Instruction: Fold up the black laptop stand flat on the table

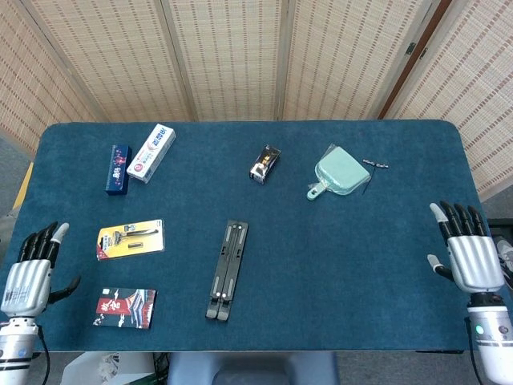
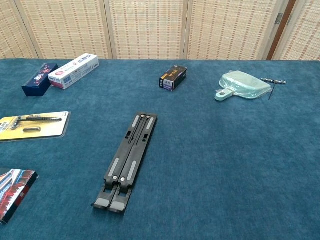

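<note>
stand [image 1: 227,270] lay folded flat at table centre; left hand [image 1: 30,268] at 8 o'clock and right hand [image 1: 467,252] at 4 o'clock, fingers apart, empty. risk: a returning hand could nudge it open.

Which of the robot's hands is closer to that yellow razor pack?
The left hand. It sits at the table's left edge, just beside and slightly below the razor pack. The right hand is at the opposite edge, the whole table away.
</note>
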`<state>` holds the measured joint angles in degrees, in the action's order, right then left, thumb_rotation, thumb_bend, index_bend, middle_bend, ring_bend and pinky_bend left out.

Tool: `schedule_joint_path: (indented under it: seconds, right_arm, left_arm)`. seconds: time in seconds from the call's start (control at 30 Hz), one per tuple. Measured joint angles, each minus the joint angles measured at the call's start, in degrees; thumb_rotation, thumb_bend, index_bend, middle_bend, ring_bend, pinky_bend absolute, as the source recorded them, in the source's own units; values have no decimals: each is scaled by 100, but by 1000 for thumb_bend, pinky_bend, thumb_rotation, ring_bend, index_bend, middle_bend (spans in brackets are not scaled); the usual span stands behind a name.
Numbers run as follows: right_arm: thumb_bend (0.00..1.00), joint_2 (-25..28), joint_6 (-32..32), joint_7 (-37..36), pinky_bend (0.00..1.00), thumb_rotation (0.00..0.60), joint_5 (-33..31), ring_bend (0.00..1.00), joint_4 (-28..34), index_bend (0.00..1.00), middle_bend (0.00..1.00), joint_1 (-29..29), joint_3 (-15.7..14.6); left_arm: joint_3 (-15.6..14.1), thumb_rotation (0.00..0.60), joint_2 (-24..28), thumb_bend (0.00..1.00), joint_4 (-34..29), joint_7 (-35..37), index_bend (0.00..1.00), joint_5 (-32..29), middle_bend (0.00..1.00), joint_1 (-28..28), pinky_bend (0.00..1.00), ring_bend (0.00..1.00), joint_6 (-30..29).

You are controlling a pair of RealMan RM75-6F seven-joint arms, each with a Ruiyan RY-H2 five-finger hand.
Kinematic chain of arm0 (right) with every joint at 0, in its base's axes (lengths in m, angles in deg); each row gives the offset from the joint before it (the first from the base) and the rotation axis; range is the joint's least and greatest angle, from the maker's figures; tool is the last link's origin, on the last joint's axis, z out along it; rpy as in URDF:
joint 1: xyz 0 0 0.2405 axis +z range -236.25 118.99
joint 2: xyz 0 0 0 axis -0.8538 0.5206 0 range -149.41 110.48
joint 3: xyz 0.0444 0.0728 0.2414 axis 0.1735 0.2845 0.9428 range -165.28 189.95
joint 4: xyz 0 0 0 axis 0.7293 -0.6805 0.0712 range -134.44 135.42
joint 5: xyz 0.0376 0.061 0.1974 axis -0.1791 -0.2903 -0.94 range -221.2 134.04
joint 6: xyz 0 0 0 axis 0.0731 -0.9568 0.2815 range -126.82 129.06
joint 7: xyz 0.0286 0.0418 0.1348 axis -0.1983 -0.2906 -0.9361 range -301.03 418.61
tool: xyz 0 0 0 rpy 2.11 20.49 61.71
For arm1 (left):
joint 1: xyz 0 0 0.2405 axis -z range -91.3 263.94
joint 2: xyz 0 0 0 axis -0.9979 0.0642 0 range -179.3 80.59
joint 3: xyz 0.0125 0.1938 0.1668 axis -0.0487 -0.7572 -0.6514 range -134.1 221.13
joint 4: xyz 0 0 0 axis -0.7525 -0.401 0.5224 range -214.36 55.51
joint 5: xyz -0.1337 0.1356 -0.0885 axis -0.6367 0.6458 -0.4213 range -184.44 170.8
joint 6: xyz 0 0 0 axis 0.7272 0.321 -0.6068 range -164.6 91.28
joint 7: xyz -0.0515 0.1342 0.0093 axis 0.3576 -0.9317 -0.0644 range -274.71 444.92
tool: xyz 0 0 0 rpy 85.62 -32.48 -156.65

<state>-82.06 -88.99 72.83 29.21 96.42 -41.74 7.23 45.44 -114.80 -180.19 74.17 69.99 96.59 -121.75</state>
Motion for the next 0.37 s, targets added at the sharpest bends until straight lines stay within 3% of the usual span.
schedule_joint_path:
  seconds: [0.37]
  right_arm:
    - [169,-1,-319,-108,13,600,389,0,81,0,92,-612,104]
  left_arm:
    - [-161,600,146,237,-293,-126,0,291,0,-338,0,0,-270]
